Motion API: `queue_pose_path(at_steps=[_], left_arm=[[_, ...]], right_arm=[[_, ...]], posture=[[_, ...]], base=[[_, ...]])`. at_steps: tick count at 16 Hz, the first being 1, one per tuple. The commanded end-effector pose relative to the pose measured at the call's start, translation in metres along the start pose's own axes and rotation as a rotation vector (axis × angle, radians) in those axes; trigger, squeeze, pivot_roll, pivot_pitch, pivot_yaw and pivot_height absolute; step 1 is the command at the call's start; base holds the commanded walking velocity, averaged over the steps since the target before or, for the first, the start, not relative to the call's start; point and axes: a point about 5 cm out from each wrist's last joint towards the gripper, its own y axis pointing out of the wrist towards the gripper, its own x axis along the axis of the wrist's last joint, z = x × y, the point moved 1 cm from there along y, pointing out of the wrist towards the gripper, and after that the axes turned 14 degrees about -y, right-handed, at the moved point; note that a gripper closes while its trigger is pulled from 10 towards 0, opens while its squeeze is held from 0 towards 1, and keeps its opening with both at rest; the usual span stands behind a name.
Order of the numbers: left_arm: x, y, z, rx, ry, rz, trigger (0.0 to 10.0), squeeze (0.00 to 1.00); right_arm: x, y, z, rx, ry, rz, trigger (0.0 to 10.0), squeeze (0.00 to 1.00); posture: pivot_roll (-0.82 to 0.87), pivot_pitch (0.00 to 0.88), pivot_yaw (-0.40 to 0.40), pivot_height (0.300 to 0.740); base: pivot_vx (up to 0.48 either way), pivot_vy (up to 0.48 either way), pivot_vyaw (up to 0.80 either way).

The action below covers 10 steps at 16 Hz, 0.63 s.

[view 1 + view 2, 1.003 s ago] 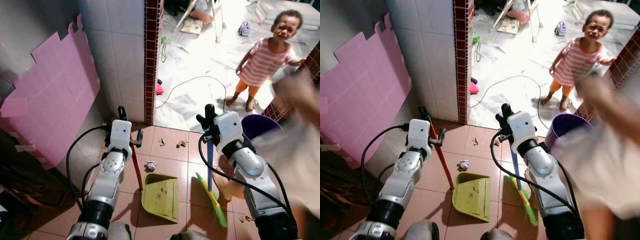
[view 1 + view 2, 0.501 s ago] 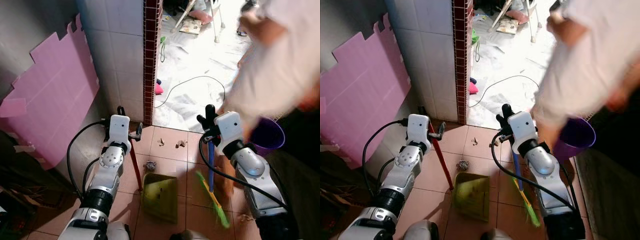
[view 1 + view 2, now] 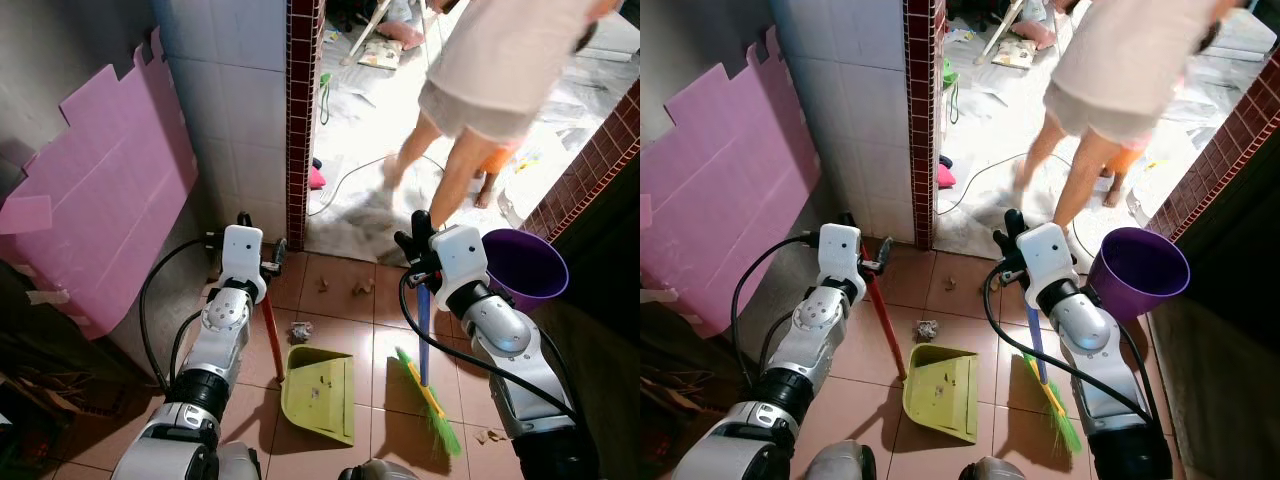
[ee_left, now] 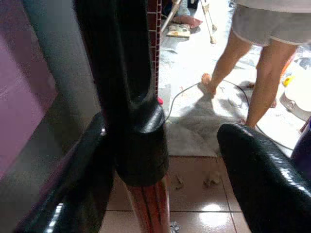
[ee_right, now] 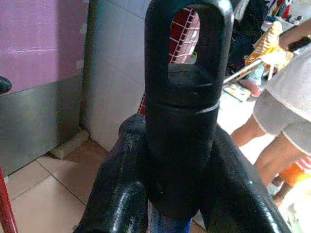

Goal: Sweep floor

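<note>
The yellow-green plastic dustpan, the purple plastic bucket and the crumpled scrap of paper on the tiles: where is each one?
Yellow-green plastic dustpan (image 3: 318,392): left eye view, middle of its flat pan.
Purple plastic bucket (image 3: 497,252): left eye view, its near rim.
Crumpled scrap of paper (image 3: 927,328): right eye view, its centre.

A lived-in home, at the doorway between a tiled utility corner and a brighter room. Terracotta floor tiles (image 3: 340,275) meet white wall tiles (image 3: 240,110) edged by a dark red tiled pillar (image 3: 303,120). A purple plastic bucket (image 3: 525,268) stands by the threshold. Beyond it, a barefoot person (image 3: 480,90) walks across a pale floor strewn with a cable (image 3: 370,170) and scattered belongings
</note>
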Motion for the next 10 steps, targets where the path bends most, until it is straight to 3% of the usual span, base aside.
queue_pose_path(at_steps=[1, 10], left_arm=[[0.0033, 0.0029, -0.0019, -0.008, -0.002, -0.012, 0.0, 0.0], [0.0051, 0.0078, -0.0016, -0.023, 0.017, -0.033, 0.0, 0.0]], right_arm=[[0.0127, 0.0003, -0.007, -0.01, -0.038, -0.046, 10.0, 0.0], [0.0132, 0.004, -0.005, -0.008, -0.037, -0.052, 10.0, 0.0]], posture=[[-0.15, 0.0, -0.087, 0.74], [-0.15, 0.0, -0.082, 0.74]], base=[[0.0, 0.0, 0.0], [0.0, 0.0, 0.0]])
